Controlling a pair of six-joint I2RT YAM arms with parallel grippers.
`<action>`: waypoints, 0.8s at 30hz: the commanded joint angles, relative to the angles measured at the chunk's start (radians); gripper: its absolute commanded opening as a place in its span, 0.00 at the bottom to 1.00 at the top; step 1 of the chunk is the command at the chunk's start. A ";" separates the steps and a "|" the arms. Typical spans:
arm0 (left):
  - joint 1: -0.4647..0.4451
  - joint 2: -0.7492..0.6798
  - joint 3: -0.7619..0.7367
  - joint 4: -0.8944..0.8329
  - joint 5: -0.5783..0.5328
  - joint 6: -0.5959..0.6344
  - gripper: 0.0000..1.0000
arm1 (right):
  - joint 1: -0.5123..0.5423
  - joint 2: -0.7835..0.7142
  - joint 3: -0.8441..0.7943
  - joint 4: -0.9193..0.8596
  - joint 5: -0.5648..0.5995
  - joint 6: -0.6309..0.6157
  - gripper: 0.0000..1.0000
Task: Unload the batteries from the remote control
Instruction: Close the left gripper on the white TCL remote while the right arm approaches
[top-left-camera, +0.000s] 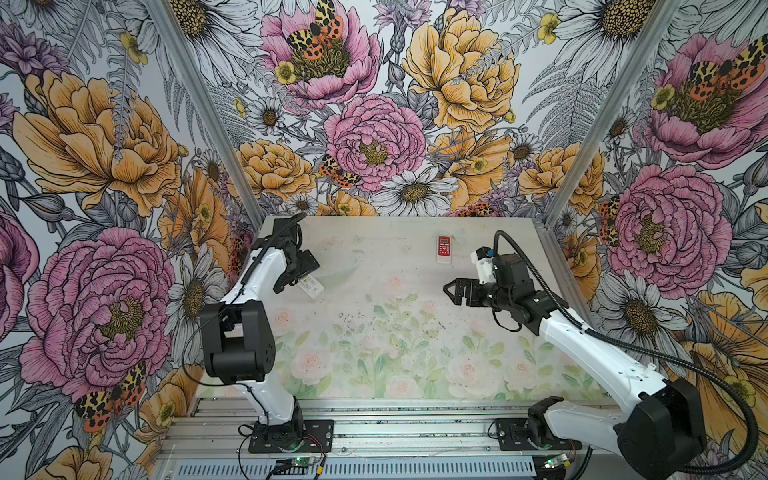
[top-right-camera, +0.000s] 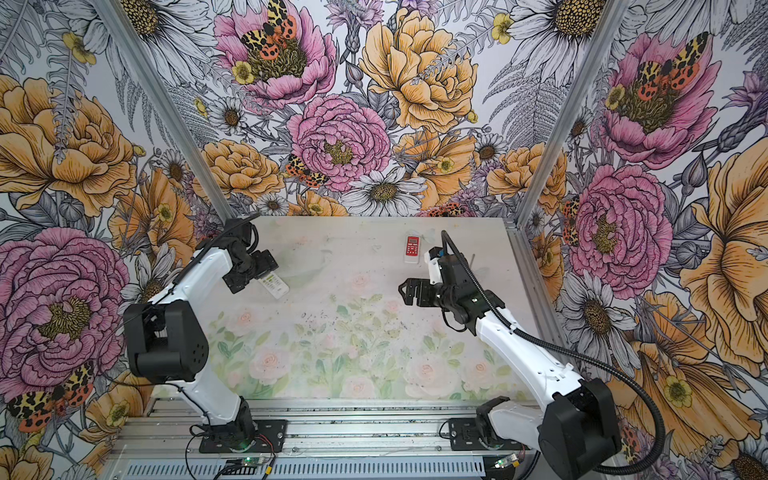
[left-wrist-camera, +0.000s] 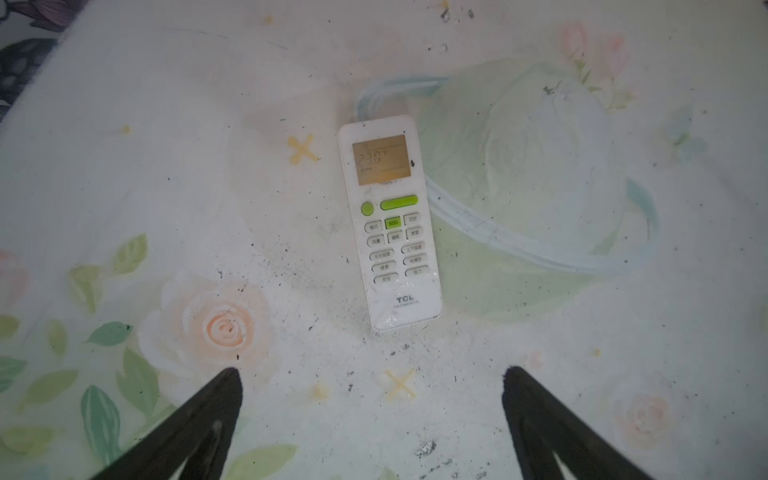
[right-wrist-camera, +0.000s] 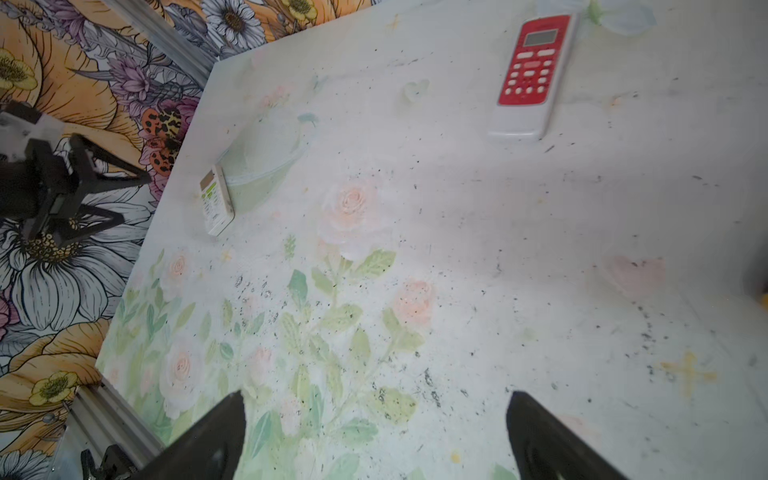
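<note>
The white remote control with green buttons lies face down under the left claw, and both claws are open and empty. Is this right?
No: the white remote control with green buttons lies face up, as the left wrist view shows. It is under the left claw, which is open and empty like the right claw.

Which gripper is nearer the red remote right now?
Right. The right gripper hovers open just in front of the red remote, toward the robot. The left gripper is across the table, open by the white remote.
</note>
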 joint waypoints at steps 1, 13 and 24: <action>0.017 0.118 0.064 0.010 0.060 0.019 0.99 | 0.075 0.050 0.063 0.037 -0.004 0.016 1.00; 0.026 0.312 0.197 0.040 0.085 -0.046 0.99 | 0.251 0.156 0.112 0.059 0.035 0.022 1.00; 0.039 0.399 0.241 0.002 0.056 -0.035 0.92 | 0.261 0.204 0.182 0.062 0.043 0.018 1.00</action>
